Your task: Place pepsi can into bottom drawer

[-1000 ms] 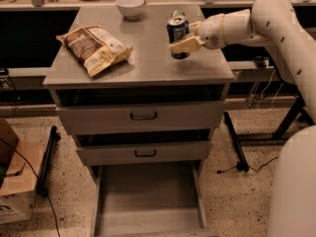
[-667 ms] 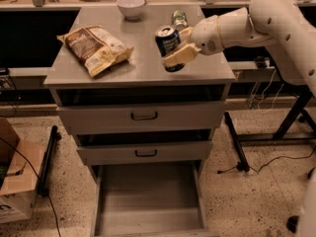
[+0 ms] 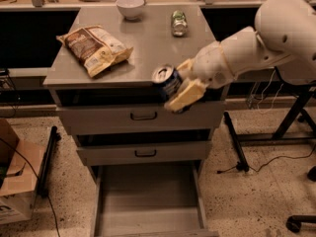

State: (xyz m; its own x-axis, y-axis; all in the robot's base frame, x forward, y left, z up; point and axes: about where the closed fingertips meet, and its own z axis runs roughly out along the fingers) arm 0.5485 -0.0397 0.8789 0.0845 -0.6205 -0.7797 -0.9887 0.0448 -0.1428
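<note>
My gripper (image 3: pixel 174 87) is shut on the pepsi can (image 3: pixel 167 80), a dark blue can with a silver top. I hold it in the air, tilted, in front of the cabinet's front edge a little higher than the cabinet top. The white arm reaches in from the right. The bottom drawer (image 3: pixel 148 220) is pulled out open below, a wide shallow grey tray, and nothing shows inside it. The can is well above the drawer and a little right of its middle.
On the cabinet top (image 3: pixel 148 43) lie a brown chip bag (image 3: pixel 94 48), a white bowl (image 3: pixel 130 6) and a green-and-silver can (image 3: pixel 178 22). Two upper drawers (image 3: pixel 143 116) with black handles are shut. A cardboard box (image 3: pixel 15 181) stands at left, black table legs (image 3: pixel 291 117) at right.
The gripper has carried the pepsi can off the cabinet top, forward and nearly level past the front edge. The green-and-silver can, once behind it, now shows fully.
</note>
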